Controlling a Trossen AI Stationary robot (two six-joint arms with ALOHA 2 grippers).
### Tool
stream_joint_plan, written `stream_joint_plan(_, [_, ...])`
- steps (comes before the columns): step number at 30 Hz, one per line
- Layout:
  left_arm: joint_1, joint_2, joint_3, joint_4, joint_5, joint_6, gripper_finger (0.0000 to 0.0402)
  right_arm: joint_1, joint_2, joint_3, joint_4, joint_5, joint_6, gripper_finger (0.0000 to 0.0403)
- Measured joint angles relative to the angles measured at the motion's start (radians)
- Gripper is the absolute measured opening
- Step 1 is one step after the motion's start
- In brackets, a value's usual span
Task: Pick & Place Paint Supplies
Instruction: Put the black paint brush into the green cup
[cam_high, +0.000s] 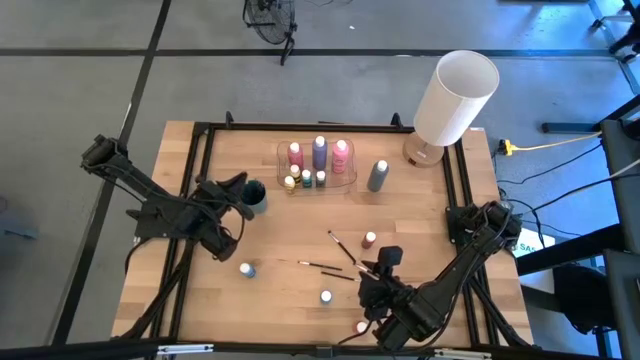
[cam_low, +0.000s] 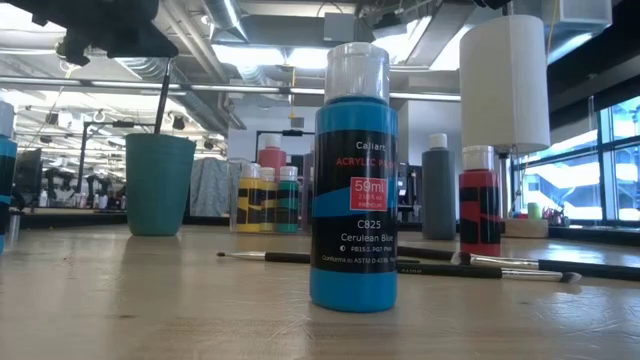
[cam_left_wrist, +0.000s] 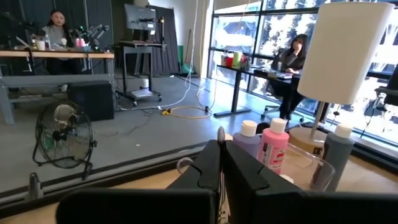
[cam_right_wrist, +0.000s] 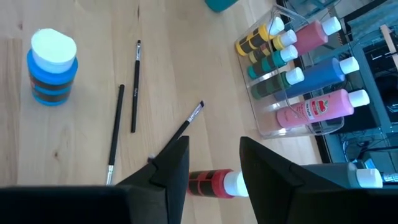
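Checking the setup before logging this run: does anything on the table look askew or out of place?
Four paintbrushes lie scattered at odd angles on the table, and tiny paint bottles stand loose around them, outside the clear tray. Nothing looks spilled or damaged.

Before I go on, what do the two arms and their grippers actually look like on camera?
Both are dark, near-black jointed arms built of slim links with bulkier joint housings. The left gripper and the right gripper each end in two matte black fingers: broad, flat and angular in the right wrist view, narrower in the left wrist view. No markings are readable on them.
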Motion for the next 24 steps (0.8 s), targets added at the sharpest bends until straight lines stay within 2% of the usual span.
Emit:
stream_joint_plan(3, [0.000, 0.000, 0.000, 0.074, 0.000, 0.068, 0.0003, 0.000, 0.000, 0.000, 0.010, -0.003, 0.000, 0.0144])
stream_joint_plan(8, [-0.030, 0.010, 0.000, 0.282, 0.008, 0.291, 0.0002, 0.001, 0.000, 0.000, 0.012, -0.011, 0.000, 0.0144])
stream_joint_plan(12, [-0.050, 0.016, 0.000, 0.497, 0.017, 0.541, 0.0002, 0.000, 0.000, 0.000, 0.012, -0.011, 0.000, 0.0144])
stream_joint_plan(15, [-0.059, 0.020, 0.000, 0.662, 0.035, 0.804, 0.0002, 0.000, 0.000, 0.000, 0.012, -0.011, 0.000, 0.0144])
stream_joint_plan(18, [-0.042, 0.019, 0.000, 0.873, 0.132, 1.070, 0.0002, 0.001, 0.000, 0.000, 0.012, -0.011, 0.000, 0.0144])
stream_joint_plan(22, [0.023, 0.019, -0.006, 1.249, 0.443, 1.463, 0.0002, 0.000, 0.000, 0.000, 0.012, -0.011, 0.000, 0.0144])
stream_joint_plan(24, [0.060, 0.019, -0.016, 1.432, 0.553, 1.595, 0.0002, 0.001, 0.000, 0.000, 0.013, -0.011, 0.000, 0.0144])
